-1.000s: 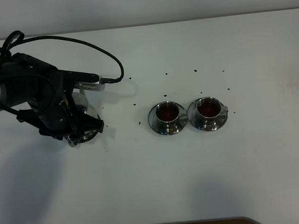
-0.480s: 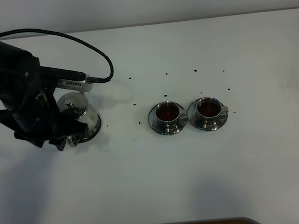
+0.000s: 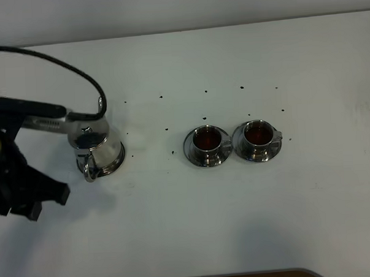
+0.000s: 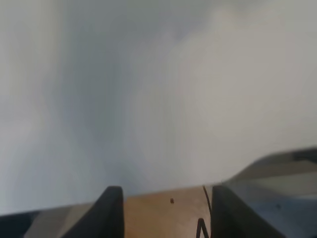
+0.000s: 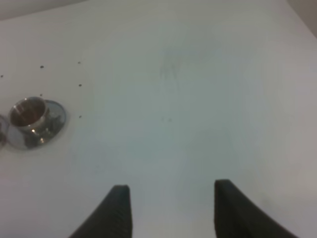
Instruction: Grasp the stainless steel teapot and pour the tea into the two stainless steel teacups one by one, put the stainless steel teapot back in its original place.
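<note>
White bench (image 3: 238, 222) seen from above. The stainless steel teapot (image 3: 98, 147) stands upright on the bench at the left, handle toward the near edge. The left gripper (image 4: 166, 213), jaws spread and empty, sits apart from the pot at the bench's left edge. Two stainless steel teacups (image 3: 208, 140) (image 3: 257, 135), each on a saucer, stand side by side at centre, holding dark tea (image 3: 206, 138). The right gripper (image 5: 171, 210) is released, grasping nothing.

Even, bright overhead lighting; soft shadows beside the teapot (image 3: 94, 150), small glints on it; left wrist view heavily motion-blurred; right wrist view mildly soft.
</note>
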Tool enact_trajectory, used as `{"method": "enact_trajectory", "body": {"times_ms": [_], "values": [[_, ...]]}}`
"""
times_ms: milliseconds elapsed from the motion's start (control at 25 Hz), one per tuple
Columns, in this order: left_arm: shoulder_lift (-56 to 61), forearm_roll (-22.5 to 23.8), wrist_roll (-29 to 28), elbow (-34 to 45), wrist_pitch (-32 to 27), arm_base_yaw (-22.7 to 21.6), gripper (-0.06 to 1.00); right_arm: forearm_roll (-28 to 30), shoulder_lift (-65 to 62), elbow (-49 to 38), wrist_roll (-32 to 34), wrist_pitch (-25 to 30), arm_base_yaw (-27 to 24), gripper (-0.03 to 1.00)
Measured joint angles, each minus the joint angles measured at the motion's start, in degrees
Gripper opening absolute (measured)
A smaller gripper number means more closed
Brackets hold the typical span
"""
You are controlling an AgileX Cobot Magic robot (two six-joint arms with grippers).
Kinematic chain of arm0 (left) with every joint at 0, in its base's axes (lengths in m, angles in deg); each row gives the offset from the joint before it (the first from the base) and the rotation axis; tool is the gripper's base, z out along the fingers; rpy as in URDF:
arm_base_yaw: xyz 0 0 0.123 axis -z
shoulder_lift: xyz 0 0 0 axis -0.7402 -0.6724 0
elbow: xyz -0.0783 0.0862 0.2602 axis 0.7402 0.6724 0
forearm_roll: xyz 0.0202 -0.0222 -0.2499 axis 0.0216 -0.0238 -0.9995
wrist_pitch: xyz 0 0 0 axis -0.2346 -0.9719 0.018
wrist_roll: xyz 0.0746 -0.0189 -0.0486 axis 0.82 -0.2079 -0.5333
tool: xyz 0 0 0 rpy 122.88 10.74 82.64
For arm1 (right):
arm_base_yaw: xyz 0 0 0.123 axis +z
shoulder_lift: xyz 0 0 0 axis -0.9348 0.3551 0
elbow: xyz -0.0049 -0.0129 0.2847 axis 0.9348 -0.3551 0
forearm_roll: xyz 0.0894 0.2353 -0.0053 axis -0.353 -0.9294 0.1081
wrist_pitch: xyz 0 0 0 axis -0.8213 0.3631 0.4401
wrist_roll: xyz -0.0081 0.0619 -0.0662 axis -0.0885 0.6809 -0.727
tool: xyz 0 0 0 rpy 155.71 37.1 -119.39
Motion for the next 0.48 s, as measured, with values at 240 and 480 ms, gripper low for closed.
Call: {"method": "enact_trajectory", "body": {"times_ms": [240, 480], "values": [[13.5, -0.9, 0.0, 13.3, 0.0, 0.0, 0.45, 0.0, 0.0, 0.0, 0.0, 0.0, 0.0, 0.39], [27.0, -2.4, 0.0, 24.2, 3.4, 0.0, 0.45, 0.0, 0.0, 0.0, 0.0, 0.0, 0.0, 0.39]]}}
